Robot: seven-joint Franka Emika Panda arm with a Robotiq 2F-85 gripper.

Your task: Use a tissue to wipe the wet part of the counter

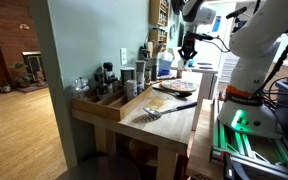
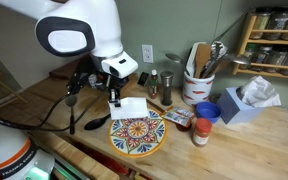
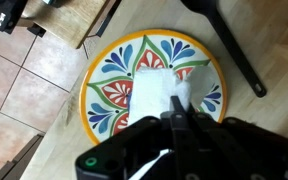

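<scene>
My gripper (image 2: 115, 96) is shut on a white tissue (image 2: 133, 107) and holds it just above a colourful patterned plate (image 2: 137, 133). In the wrist view the closed fingers (image 3: 180, 112) pinch one corner of the tissue (image 3: 152, 92), which drapes over the middle of the plate (image 3: 112, 66). The plate lies on the pale wood counter (image 1: 174, 128), near its far end (image 1: 174, 87), with the gripper (image 1: 188, 50) above it. I cannot make out a wet patch on the counter.
A blue tissue box (image 2: 242, 104), a utensil crock (image 2: 196, 86), a red-lidded jar (image 2: 201, 133) and shakers (image 2: 166, 88) stand nearby. A black ladle (image 2: 94, 122) and a metal spoon (image 1: 160, 111) lie on the counter. A wooden tray of bottles (image 1: 102, 100) runs along the wall.
</scene>
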